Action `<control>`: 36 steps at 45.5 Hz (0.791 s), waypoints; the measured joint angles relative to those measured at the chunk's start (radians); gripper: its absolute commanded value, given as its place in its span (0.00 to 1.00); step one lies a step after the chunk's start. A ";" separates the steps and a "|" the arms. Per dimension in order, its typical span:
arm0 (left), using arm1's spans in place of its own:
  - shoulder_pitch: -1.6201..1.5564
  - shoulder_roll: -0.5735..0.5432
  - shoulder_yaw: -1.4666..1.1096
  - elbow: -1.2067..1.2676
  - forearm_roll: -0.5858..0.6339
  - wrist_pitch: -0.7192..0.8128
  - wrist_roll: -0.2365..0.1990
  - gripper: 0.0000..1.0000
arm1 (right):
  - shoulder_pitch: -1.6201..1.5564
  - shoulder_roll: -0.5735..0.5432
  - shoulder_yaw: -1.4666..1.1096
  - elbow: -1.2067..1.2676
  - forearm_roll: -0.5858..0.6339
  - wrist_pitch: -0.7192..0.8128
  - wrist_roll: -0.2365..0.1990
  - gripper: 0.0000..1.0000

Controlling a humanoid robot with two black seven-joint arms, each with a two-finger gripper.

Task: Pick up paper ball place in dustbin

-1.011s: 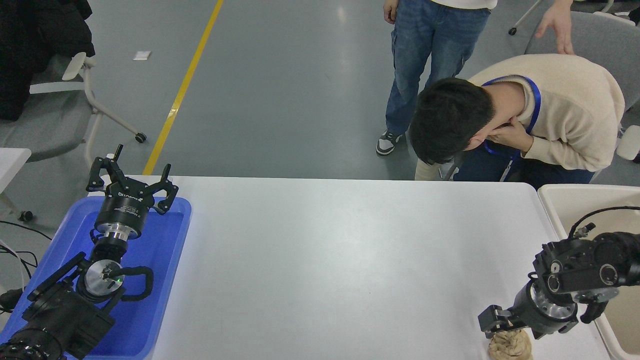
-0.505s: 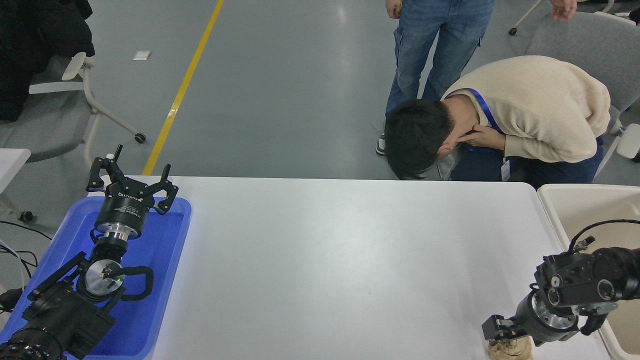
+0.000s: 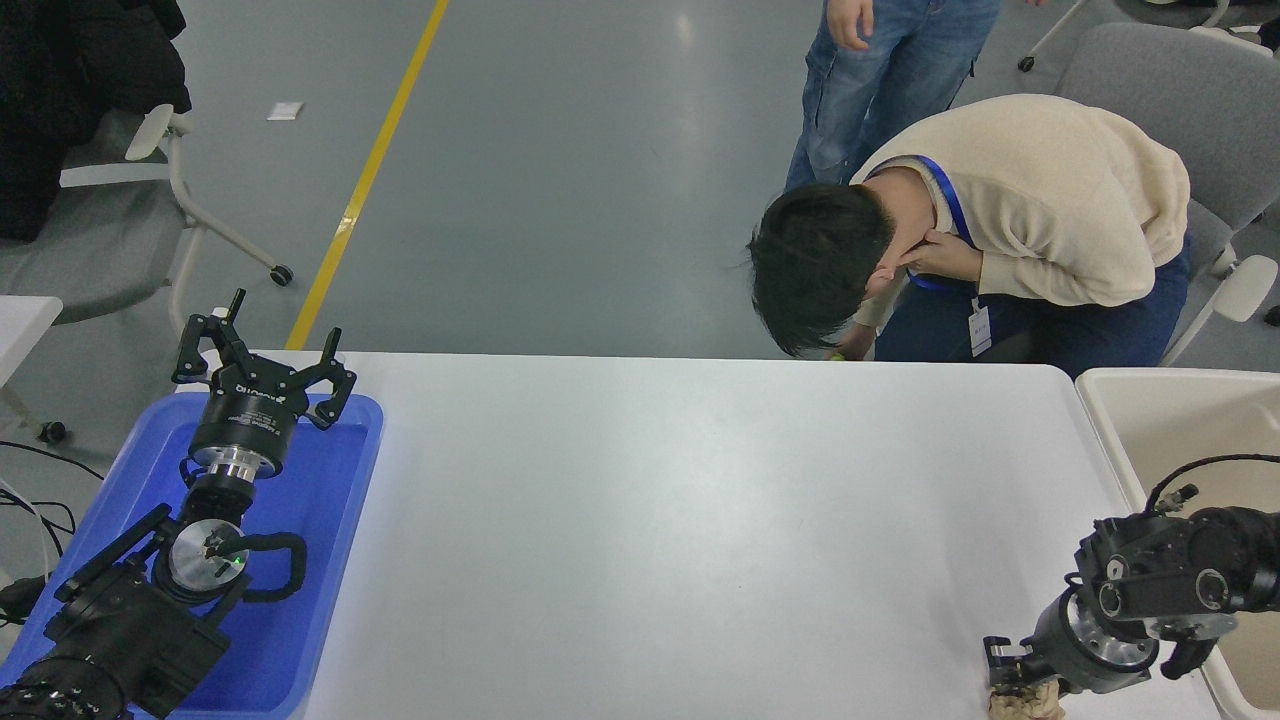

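The tan paper ball (image 3: 1025, 704) lies at the table's near right corner, cut off by the picture's bottom edge. My right gripper (image 3: 1010, 672) points down and left and sits right on top of the ball, hiding its upper part. The frame does not show whether it grips the ball. The beige dustbin (image 3: 1100, 392) with its cream rim stands just off the table's right end, beside the right arm. My left gripper (image 3: 262, 352) is parked open over the far end of the blue tray.
A blue tray (image 3: 330, 520) lies at the table's left end under the left arm. A person in a cream sweater (image 3: 1040, 200) bends low at the far edge; another person in jeans (image 3: 880, 80) stands behind. Grey chairs stand at both far sides.
My right gripper has come down and toward me onto the paper ball, covering more of it. The bending person has shifted left. The left arm has not moved.
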 measured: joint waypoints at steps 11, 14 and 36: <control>0.000 0.000 0.000 0.000 0.000 0.000 0.000 1.00 | 0.028 -0.030 -0.004 0.009 0.020 0.010 0.001 0.00; 0.000 0.000 0.000 0.000 0.000 0.000 0.000 1.00 | 0.048 -0.041 -0.011 0.024 0.023 0.024 0.002 0.00; 0.000 0.000 0.000 0.000 0.000 -0.002 0.000 1.00 | 0.488 -0.153 -0.066 0.163 0.054 0.422 0.005 0.00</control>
